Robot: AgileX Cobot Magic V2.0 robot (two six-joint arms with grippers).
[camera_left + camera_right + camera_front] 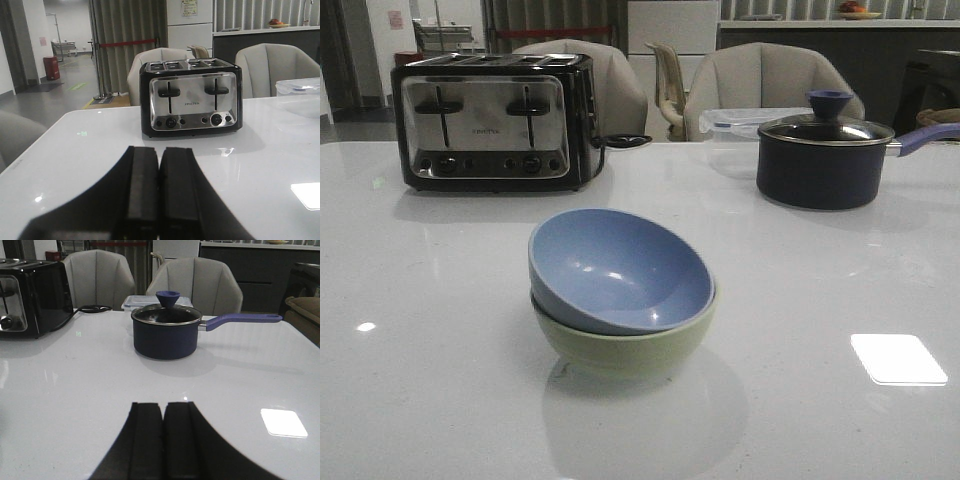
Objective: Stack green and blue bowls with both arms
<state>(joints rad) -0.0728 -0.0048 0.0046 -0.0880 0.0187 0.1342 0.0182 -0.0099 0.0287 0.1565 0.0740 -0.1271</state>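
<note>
In the front view the dusty blue bowl (620, 268) sits tilted inside the pale green bowl (630, 345) at the middle of the white table. Neither arm shows in the front view. In the left wrist view my left gripper (159, 152) is shut and empty, high over the table and facing the toaster. In the right wrist view my right gripper (164, 407) is shut and empty, facing the saucepan. The bowls show in neither wrist view.
A black and silver toaster (492, 122) stands at the back left, and it also shows in the left wrist view (191, 97). A dark lidded saucepan (823, 155) with a purple handle stands at the back right, also in the right wrist view (166, 332). A clear plastic container (738, 121) and chairs lie behind.
</note>
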